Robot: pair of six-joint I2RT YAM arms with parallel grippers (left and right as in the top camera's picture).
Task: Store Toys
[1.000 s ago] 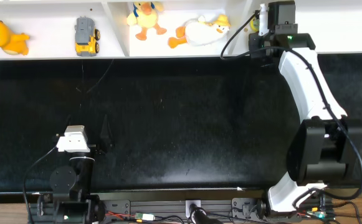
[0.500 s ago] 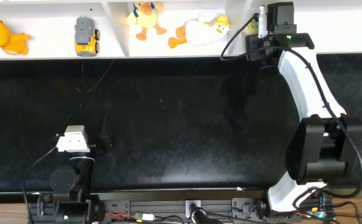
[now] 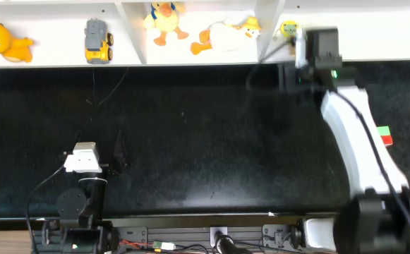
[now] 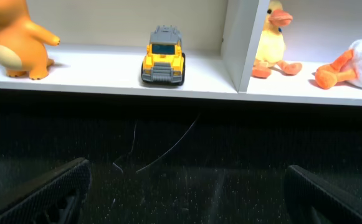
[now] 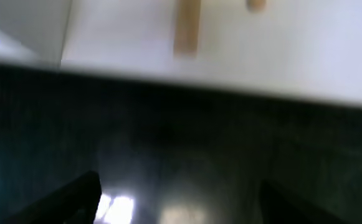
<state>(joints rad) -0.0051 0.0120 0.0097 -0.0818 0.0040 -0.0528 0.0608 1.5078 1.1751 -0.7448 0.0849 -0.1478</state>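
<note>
We are seeing the left gripper [image 4: 185, 169] sitting back over the black mat [image 3: 205, 141], its fingers spread wide with nothing between them. Well ahead of it, the yellow toy truck [image 4: 164, 55] is standing on the white shelf [image 4: 106, 78]. The orange figure [image 4: 15, 40] is sitting off to the gripper's left. The yellow duck [image 4: 273, 40] and the white duck [image 4: 355, 62] are lying past the divider to its right. The right gripper [image 5: 177, 186] is likewise hanging open and empty, close before the shelf edge. A small yellow toy [image 3: 289, 29] is sitting in the compartment just beyond it.
</note>
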